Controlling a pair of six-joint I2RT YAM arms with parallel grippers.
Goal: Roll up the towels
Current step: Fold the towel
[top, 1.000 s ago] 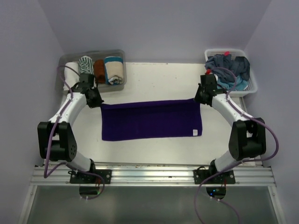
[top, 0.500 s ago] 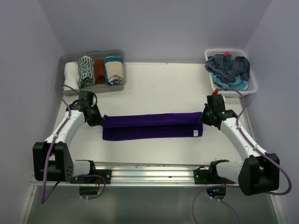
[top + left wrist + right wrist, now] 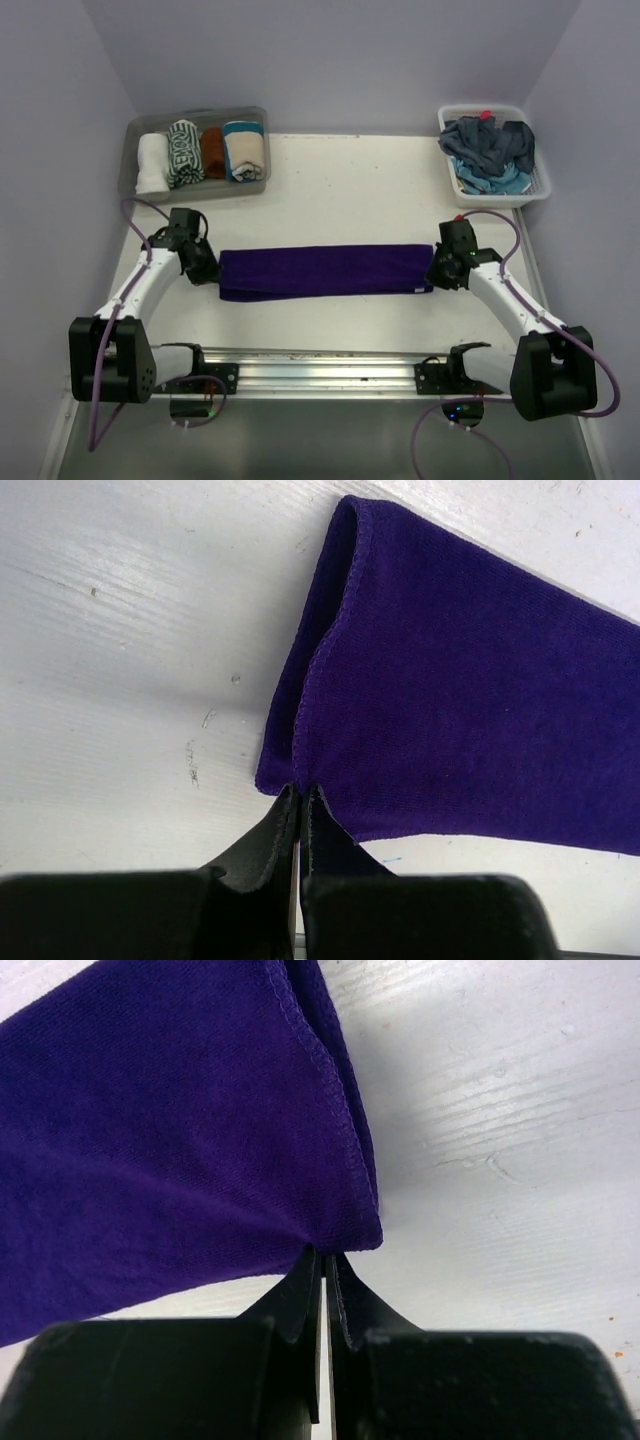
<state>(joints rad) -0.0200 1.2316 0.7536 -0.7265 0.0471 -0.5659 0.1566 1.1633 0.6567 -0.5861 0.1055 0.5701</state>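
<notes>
Pale lilac walls close in a white bench (image 3: 340,180), with a metal rail (image 3: 330,375) along its near edge where both arms are bolted. At the far left corner stands a clear plastic tub (image 3: 262,122) holding four rolled towels side by side: a white one (image 3: 152,163), a green-patterned one (image 3: 183,152), a rust-brown one (image 3: 212,152) and a cream-and-teal one (image 3: 245,150).

Nearer, the left end effector (image 3: 207,273) sits low at the left end of the deep purple towel (image 3: 325,270). In the left wrist view its two black fingers (image 3: 270,835) are pressed fully together, pinching the near corner of the cloth where two stitched hems meet.

The deep purple towel lies flat on the middle of the bench, folded double into a long narrow band running left to right between the two arms, with a small white tag near its right end.

The right end effector (image 3: 436,277) is at the band's right end. The right wrist view shows its jaws closed tight on the near corner of the hemmed edge.

At the far right corner a white lattice basket (image 3: 540,185) holds a loose heap of towels (image 3: 490,145) in grey-blue and light blue.
</notes>
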